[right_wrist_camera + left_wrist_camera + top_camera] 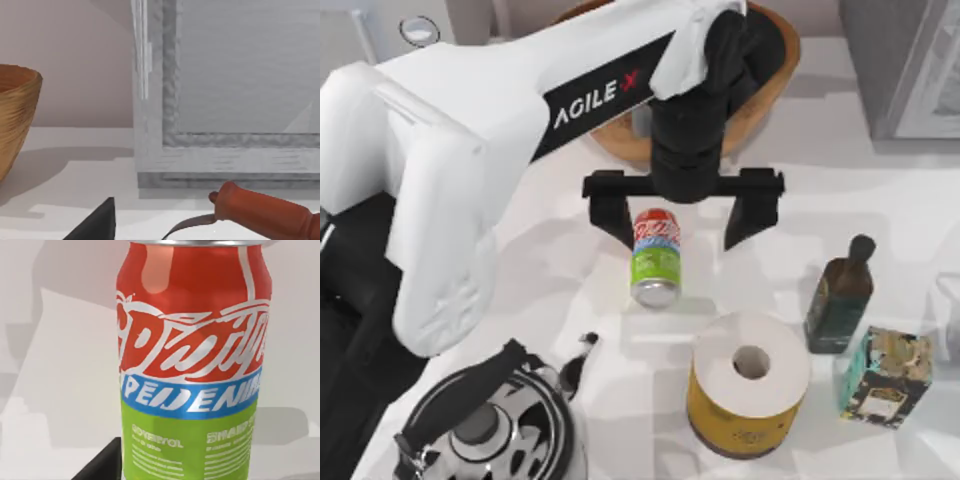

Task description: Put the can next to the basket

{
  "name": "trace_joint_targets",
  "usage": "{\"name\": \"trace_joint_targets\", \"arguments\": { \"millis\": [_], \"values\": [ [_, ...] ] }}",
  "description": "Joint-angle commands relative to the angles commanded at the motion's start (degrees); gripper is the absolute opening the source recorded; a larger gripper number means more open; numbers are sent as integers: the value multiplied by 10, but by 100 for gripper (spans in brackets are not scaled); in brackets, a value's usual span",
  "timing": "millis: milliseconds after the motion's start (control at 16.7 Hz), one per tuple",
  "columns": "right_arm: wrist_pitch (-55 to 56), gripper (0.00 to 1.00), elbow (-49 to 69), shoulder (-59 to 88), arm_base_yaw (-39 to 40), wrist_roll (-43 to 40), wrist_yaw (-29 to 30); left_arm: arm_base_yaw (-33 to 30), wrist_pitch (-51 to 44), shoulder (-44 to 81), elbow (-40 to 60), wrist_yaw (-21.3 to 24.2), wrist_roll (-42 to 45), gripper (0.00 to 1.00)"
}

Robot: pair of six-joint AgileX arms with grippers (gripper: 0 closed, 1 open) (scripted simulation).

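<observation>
The white counter (840,180) is the biggest thing here. Next comes the big left arm (470,150), white with a black band, reaching in from the left side across the middle of the counter. Behind its far end sits the basket (775,75), round and brown, at the back of the counter; the arm hides a lot of it. In the right wrist view the basket (15,120) shows its ribbed side, next to a grey framed panel (225,100).

At the front left is a shiny kettle (495,430) with a black handle. To the right of it stands a yellow roll (750,385) with a white top and a hole in the middle. Further right are a dark bottle (840,295) and a small patterned box (885,375).

The left end effector (682,225) is wide open, with one black finger on each side of the can (655,258) and gaps between. The can lies on its side in the middle of the counter, in front of the basket and apart from it. Up close, the can (192,365) is red at one end and green at the other.

A red handle (265,212) with a curved metal piece shows in the right wrist view.
</observation>
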Motion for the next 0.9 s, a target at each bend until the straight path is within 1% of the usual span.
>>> {"name": "trace_joint_targets", "arguments": {
  "millis": [240,600,900],
  "values": [
    [0,100,0,0,0,0,0,-7,-12,3,2,3,2,100],
    [0,100,0,0,0,0,0,-19,-85,32,29,24,7,100],
    [0,100,0,0,0,0,0,-8,-109,28,90,12,3,100]
  ]
}}
